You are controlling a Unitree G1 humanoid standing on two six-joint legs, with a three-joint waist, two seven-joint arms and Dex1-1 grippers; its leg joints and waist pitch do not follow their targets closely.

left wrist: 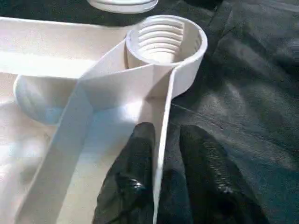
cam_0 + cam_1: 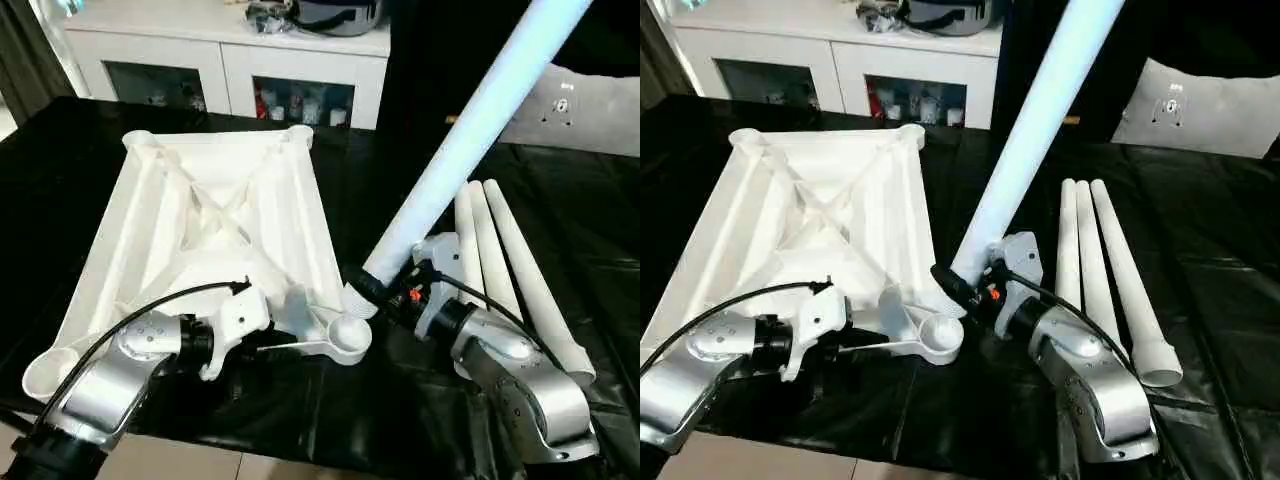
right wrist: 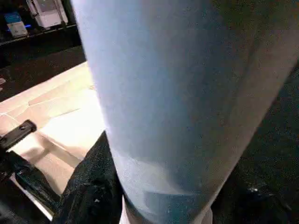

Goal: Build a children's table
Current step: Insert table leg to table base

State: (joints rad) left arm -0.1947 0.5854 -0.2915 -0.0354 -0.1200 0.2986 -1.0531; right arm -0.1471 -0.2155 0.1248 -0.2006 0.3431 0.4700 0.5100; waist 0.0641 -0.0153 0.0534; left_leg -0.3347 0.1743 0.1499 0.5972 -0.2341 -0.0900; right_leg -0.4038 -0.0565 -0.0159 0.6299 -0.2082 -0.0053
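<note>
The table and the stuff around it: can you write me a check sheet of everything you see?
Surface: black cloth, wrinkled.
Job's things: white tabletop upside down, ribs up; threaded corner socket empty; three legs lying side by side.
Fourth leg: tilted, lower end near that socket, not yet in.
Clutter: grey panel at the far right.
Grippers: right gripper shut on the fourth leg; left gripper straddles the tabletop's edge wall.
Cables: black cable on the left arm.
Surroundings: white cabinet with glass doors.
</note>
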